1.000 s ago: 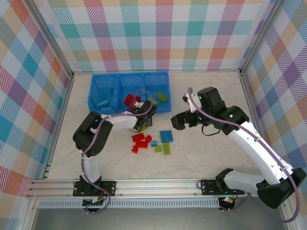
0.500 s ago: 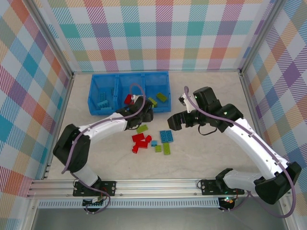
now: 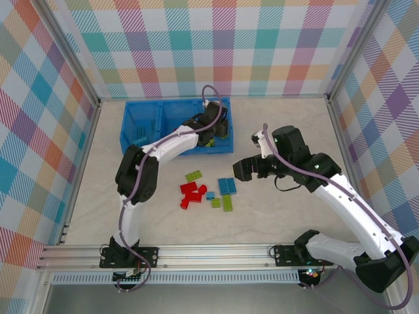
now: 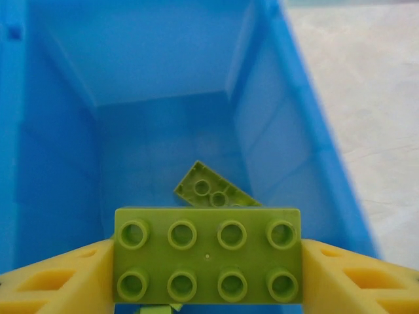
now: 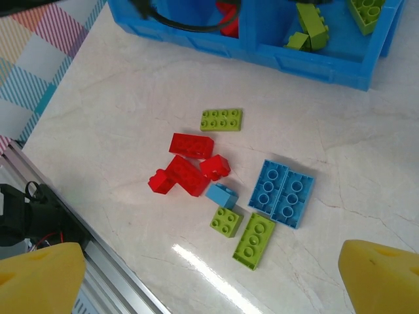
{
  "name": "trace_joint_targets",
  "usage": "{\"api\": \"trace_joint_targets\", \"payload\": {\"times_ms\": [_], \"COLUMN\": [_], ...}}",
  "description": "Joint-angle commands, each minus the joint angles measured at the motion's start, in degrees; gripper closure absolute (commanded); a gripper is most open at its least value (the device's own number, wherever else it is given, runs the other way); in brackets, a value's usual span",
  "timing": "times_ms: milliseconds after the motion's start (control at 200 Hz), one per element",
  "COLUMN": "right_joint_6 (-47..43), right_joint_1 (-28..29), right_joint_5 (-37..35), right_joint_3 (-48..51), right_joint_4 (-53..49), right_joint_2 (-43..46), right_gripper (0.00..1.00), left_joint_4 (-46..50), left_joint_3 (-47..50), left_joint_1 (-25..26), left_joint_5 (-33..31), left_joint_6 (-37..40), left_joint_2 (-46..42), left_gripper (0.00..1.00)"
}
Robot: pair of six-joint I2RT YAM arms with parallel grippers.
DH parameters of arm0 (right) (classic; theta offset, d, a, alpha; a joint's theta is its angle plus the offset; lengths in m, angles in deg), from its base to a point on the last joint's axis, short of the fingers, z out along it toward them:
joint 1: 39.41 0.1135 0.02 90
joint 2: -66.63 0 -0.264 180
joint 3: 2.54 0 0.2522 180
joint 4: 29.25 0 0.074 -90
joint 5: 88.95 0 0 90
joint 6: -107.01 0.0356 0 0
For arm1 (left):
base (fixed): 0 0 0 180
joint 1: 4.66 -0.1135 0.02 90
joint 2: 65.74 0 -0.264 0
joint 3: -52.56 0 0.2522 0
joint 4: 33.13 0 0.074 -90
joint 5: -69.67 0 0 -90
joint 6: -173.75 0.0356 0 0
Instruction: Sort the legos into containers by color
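Now left gripper (image 4: 207,278) clasps lime brick (image 4: 207,252) above blue tray (image 4: 288,131) compartment.

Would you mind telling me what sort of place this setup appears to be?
Probably a lab robot test cell: left arm and right arm bolted to an aluminium rail, checked panels walling a pale tabletop, toy bricks near a blue sorting tray.
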Motion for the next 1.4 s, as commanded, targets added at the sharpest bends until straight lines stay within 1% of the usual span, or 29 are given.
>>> {"api": "trace_joint_targets", "payload": {"times_ms": [0, 140, 225, 300, 360, 425, 440, 560, 580, 670, 740, 805, 855, 900, 930, 970, 1020, 1115, 1185, 1285, 1305, 1370, 1395], "right_joint_6": [1.10, 1.32, 2.15, 4.87, 8.06, 10.92, 11.47, 15.90, 16.62, 19.72, 21.80, 23.01, 23.60, 24.38, 24.60, 24.95, 25.22, 25.18, 25.01, 24.94, 24.85, 24.79, 24.62], "right_joint_1": [-0.20, -0.20, -0.22, -0.20, -0.12, 0.61, 0.85, 6.27, 7.47, 12.63, 15.66, 17.60, 18.41, 18.83, 19.22, 20.05, 20.98, 22.10, 22.63, 23.07, 23.07, 23.20, 23.19], "right_joint_5": [0.10, 0.33, -0.28, -1.84, -2.36, -3.09, -3.38, -7.87, -8.77, -12.56, -14.66, -16.03, -16.45, -15.90, -15.54, -15.56, -15.92, -17.59, -19.29, -20.39, -20.57, -21.58, -22.07], "right_joint_3": [0.97, 1.90, 1.86, 3.22, 5.17, 7.35, 7.91, 11.21, 11.60, 13.03, 14.11, 15.39, 16.79, 17.27, 17.15, 16.94, 16.80, 17.11, 17.10, 17.63, 17.72, 17.71, 17.68], "right_joint_4": [1.52, 2.28, 2.31, 2.92, 3.61, 3.35, 3.36, 2.57, 2.49, 2.37, 3.04, 5.26, 8.60, 10.87, 12.21, 13.81, 15.48, 18.06, 18.59, 19.91, 20.05, 19.83, 19.75], "right_joint_2": [0.76, 0.18, -0.79, -0.95, -0.82, -1.03, -1.07, -2.48, -2.95, -5.47, -7.85, -10.54, -12.99, -15.79, -17.79, -20.29, -23.31, -28.09, -30.40, -31.99, -32.19, -32.76, -32.96], "right_gripper": [0.00, 0.00, 0.00, 0.00, 0.00, 0.04, 0.04, 0.07, 0.08, 0.09, 0.12, 0.16, 0.21, 0.23, 0.26, 0.27, 0.27, 0.30, 0.31, 0.35, 0.38, 0.43, 0.47], "left_joint_4": [2.60, 0.27, -0.26, -1.22, -2.60, -2.99, -4.72, -3.96, -1.79, 2.40, 5.85, 9.56, 12.73, 15.10, 15.91, 15.85, 15.06, 13.56, 14.64, 15.19, 15.28, 15.31, 15.30], "left_joint_3": [-3.88, 0.16, 2.94, 6.40, 10.09, 14.39, 15.30, 22.84, 24.09, 29.65, 34.01, 38.27, 41.47, 44.70, 47.15, 50.25, 53.47, 57.24, 57.19, 56.98, 56.96, 57.22, 57.43], "left_joint_1": [-0.30, -0.30, -0.24, 0.20, 0.80, 1.98, 2.40, 5.79, 6.21, 7.48, 7.75, 7.72, 7.70, 7.72, 7.77, 7.77, 7.78, 7.78, 7.73, 7.77, 7.78, 7.76, 7.77], "left_joint_5": [0.87, 1.09, 1.52, 2.77, 4.22, 6.11, 6.53, 9.54, 10.31, 12.90, 16.06, 19.61, 23.06, 25.79, 26.75, 26.92, 26.93, 27.43, 27.42, 25.14, 25.15, 25.36, 25.44], "left_joint_6": [1.53, 0.95, 0.66, 0.48, 0.71, 2.46, 3.00, 11.74, 13.42, 19.40, 25.15, 32.07, 38.54, 45.09, 48.62, 51.06, 52.56, 52.69, 53.07, 53.22, 53.21, 53.21, 53.21], "left_joint_2": [0.22, -3.68, -7.82, -13.14, -19.01, -25.65, -27.17, -39.51, -41.58, -51.17, -58.84, -65.67, -70.44, -74.19, -76.29, -79.04, -81.59, -84.07, -83.88, -83.13, -83.16, -83.30, -83.48], "left_gripper": [0.26, 0.18, 0.16, 0.16, 0.16, 0.16, 0.16, 0.15, 0.15, 0.15, 0.15, 0.15, 0.12, 0.09, 0.07, 0.06, 0.04, 0.04, 0.03, 0.03, 0.03, 0.02, 0.02]}}
